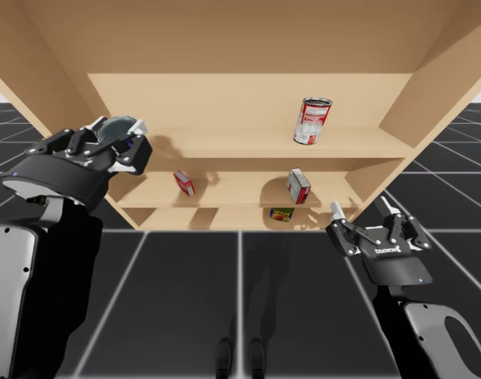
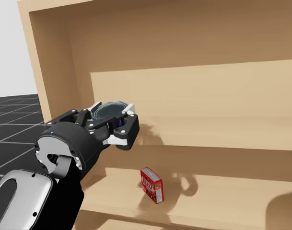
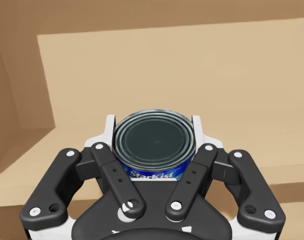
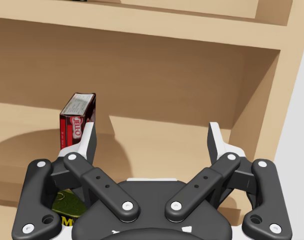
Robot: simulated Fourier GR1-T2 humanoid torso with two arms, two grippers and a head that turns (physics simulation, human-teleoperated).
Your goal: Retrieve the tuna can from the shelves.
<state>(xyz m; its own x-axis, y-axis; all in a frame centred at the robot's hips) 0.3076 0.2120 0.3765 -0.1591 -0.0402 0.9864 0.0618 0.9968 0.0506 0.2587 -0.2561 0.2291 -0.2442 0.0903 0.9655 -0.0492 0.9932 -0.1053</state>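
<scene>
The tuna can (image 3: pixel 154 145) is a low round tin with a blue side and a dark silvery lid facing up. My left gripper (image 3: pixel 153 125) is shut on it, one white fingertip on each side. In the head view the tuna can (image 2: pixel 107 111) and my left gripper (image 2: pixel 112 108) hang in front of the left end of the upper shelf board (image 2: pixel 217 139). In the high view the tuna can (image 1: pixel 116 125) is held up near the left side wall. My right gripper (image 1: pixel 360 207) stands open low at the right, nothing between its fingers (image 4: pixel 215 137).
A red-and-white tall can (image 1: pixel 312 120) stands on the upper shelf at the right. The middle shelf holds a small red box (image 1: pixel 184 183) and a larger red box (image 1: pixel 298 186). A green-and-yellow item (image 1: pixel 282 214) lies on the lowest shelf. Slanted side walls (image 1: pixel 430 87) flank the shelves.
</scene>
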